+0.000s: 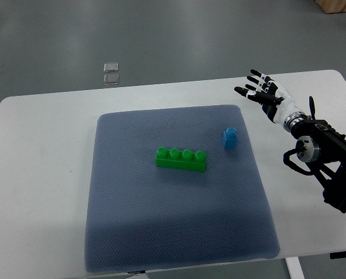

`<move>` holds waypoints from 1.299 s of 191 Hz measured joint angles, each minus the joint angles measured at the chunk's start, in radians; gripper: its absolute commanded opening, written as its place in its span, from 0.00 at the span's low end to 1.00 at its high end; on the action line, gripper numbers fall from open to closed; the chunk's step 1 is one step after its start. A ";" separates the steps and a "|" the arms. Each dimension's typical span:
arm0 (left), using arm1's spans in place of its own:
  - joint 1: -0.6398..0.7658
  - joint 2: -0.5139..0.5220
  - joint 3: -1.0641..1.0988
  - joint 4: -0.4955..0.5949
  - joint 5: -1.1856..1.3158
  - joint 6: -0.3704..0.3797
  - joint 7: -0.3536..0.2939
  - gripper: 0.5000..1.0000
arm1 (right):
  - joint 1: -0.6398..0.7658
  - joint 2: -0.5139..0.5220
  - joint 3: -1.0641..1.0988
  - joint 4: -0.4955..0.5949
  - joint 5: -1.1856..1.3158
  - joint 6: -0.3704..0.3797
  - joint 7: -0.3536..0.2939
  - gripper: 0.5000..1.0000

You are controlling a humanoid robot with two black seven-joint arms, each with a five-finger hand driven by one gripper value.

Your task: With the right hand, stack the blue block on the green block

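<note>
On mat centre: green block (181, 159) | blue block (229, 138) at 2 o'clock, rigid, light; pinch sides | right robot hand (259, 89) spread, empty.

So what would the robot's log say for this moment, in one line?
stage: not yet grasped | right hand: open, beyond mat | blue block: on mat, right of green block, apart | left arm: unseen

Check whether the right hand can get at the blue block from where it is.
Probably yes: the right hand is open, up and right of the blue block, with only bare mat between them; the green block sits lower left.
</note>
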 measured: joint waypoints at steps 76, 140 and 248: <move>0.000 0.000 0.000 0.000 -0.002 0.001 -0.005 1.00 | 0.003 -0.006 0.000 -0.008 0.001 0.002 -0.003 0.84; 0.000 0.000 0.000 0.000 -0.002 0.002 -0.005 1.00 | 0.009 -0.016 0.008 -0.008 0.004 0.017 0.001 0.84; 0.000 0.000 0.000 0.000 -0.002 0.002 -0.005 1.00 | 0.017 -0.024 0.002 -0.007 -0.008 0.043 -0.002 0.84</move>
